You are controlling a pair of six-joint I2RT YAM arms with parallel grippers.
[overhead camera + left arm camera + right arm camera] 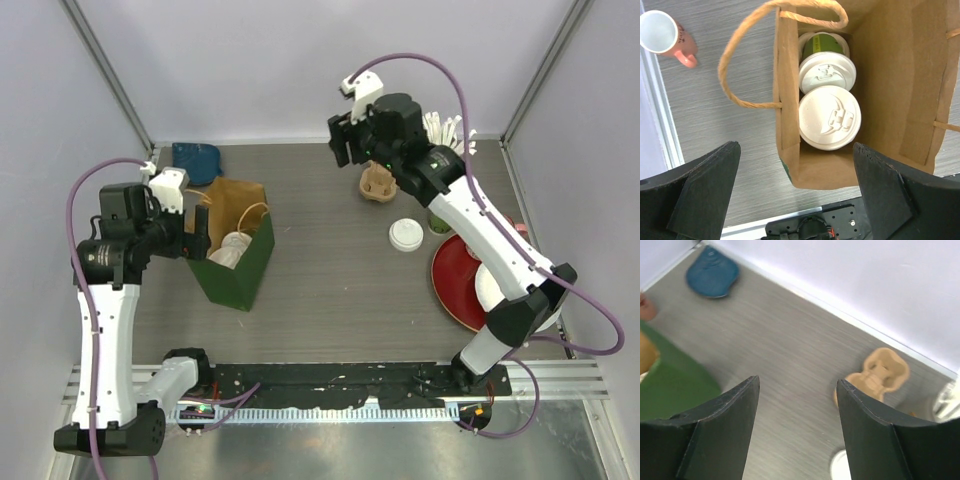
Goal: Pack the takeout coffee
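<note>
Two lidded cups (829, 117) stand in the paper bag (890, 75). Left jaws open above them, empty; right jaws open, empty. Judged: packing appears unfinished; next, lift clear of handle (725, 65).

Grey wood-grain table (320, 270) and its load
A green paper bag (240, 272) stood left of centre, a pink mug (665, 36) beside it, a blue pouch (196, 162) in the far-left corner, a cardboard cup carrier (378, 184) near the far edge, a white lid (406, 236) right of centre, and a red plate (455, 275) by the right edge.
</note>
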